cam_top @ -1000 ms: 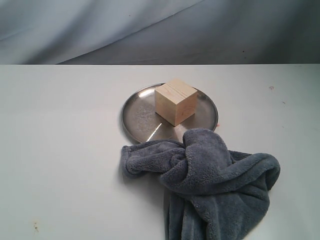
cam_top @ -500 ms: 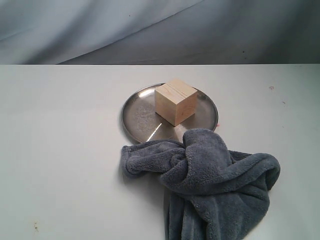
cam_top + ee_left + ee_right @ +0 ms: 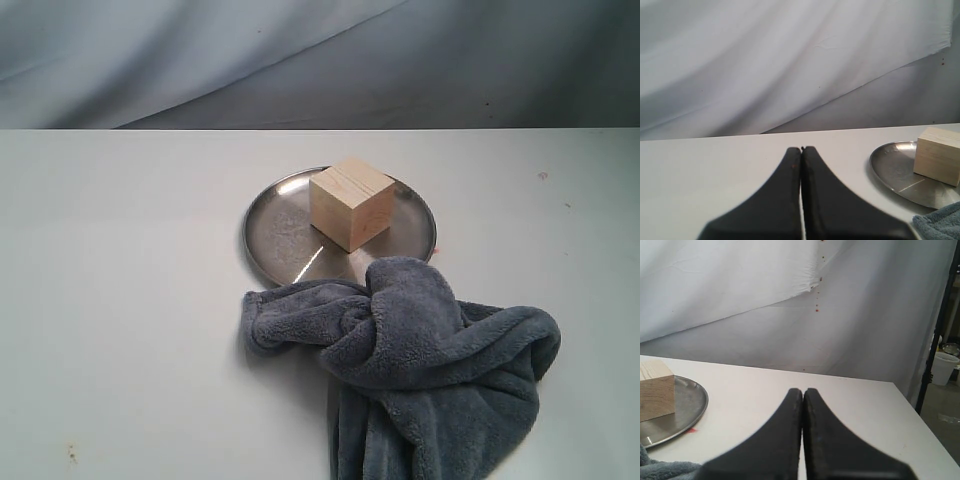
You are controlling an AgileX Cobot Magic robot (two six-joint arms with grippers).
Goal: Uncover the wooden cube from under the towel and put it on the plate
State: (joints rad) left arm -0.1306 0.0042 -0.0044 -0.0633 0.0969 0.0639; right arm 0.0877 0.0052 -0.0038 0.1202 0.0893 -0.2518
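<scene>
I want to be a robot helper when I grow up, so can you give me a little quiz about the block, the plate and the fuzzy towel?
1. True or false: the pale wooden cube sits on the round shiny silver metal plate.
2. Pick one. The fluffy blue-grey towel is:
A. spread over the cube
B. bunched up beside the plate, leaving the cube uncovered
C. folded flat under the plate
3. Fill in the blank: the black left pincer and the black right pincer are both ____ (open or shut).

Key: 1 true; 2 B; 3 shut.
</scene>
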